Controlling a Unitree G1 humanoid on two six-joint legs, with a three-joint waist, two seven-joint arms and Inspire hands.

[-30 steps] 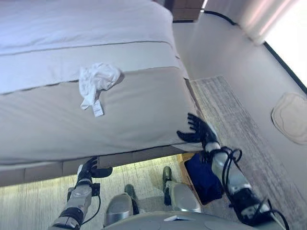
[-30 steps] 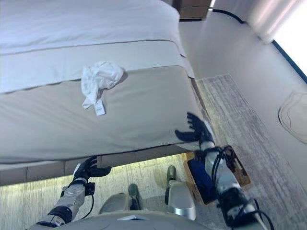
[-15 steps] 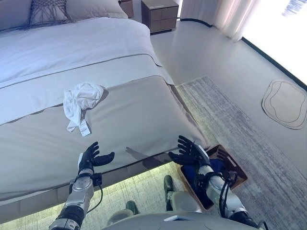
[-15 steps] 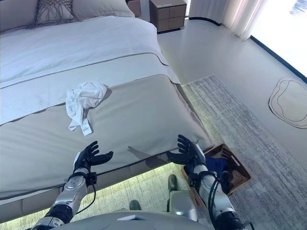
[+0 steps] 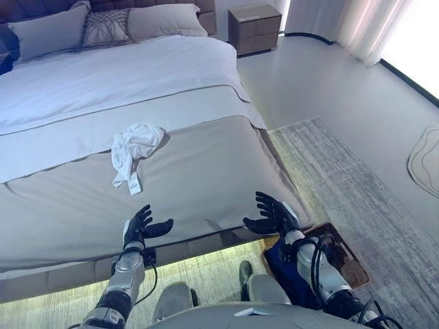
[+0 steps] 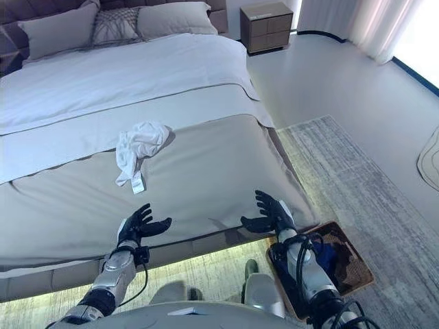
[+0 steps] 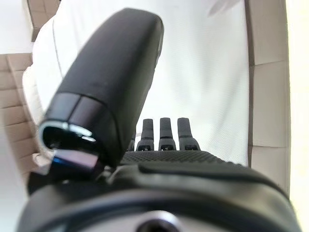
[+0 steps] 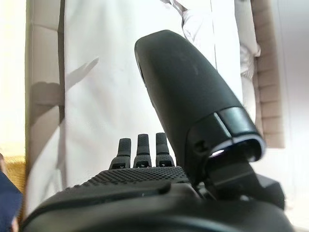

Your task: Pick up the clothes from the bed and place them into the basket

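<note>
Bedroom scene: a wide bed fills the upper and left part of both eye views, with a grey cover across its foot end and a paler sheet above it. Three pillows stand against the headboard, the middle one patterned. One white garment lies crumpled on the cover, left of centre, near the line where grey cover meets pale sheet; a small tag hangs from its lower end. No hand touches it. Left hand is raised at the foot edge of the bed, below the garment and well apart from it, palm turned inward, fingers straight and spread, thumb out; it holds nothing. Right hand is raised at the same height near the bed's right foot corner, palm facing the left hand, fingers likewise straight and spread, empty. Each wrist view confirms this: straight fingers and a raised thumb over bare bedding, nothing between them. Basket, a brown woven tray, sits on the floor just right of the bed corner, beside the right forearm; a dark blue cloth lies inside it. Grey rug covers the floor under and beyond the basket. Nightstand stands at the head of the bed on the right, with a pale curtain beyond it.
</note>
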